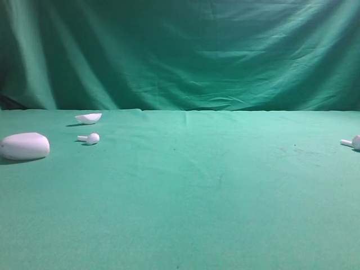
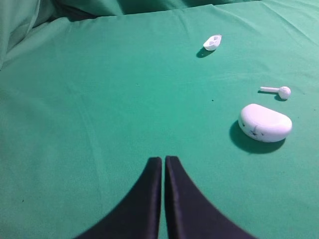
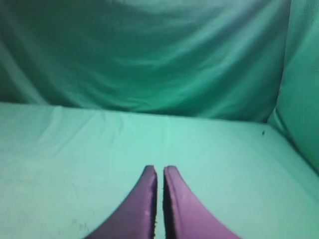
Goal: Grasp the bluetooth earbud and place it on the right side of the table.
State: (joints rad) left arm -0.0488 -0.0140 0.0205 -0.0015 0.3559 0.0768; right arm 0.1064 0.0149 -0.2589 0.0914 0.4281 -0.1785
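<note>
The bluetooth earbud (image 1: 353,142) lies on the green table (image 1: 185,197) at the far right edge of the exterior high view, stem pointing left, its head partly cut off by the frame. Neither gripper shows in that view. In the left wrist view my left gripper (image 2: 163,159) is shut with nothing in it, hovering over bare cloth well short of the white things. My right gripper (image 3: 159,169) is also shut and empty above bare cloth near the backdrop. The earbud is out of both wrist views.
At the left lie a large white oval case (image 1: 24,146) (image 2: 265,123), a plain white earbud (image 1: 90,138) (image 2: 279,91) and a small white shell-shaped piece (image 1: 89,117) (image 2: 213,42). A green curtain (image 1: 180,50) hangs behind the table.
</note>
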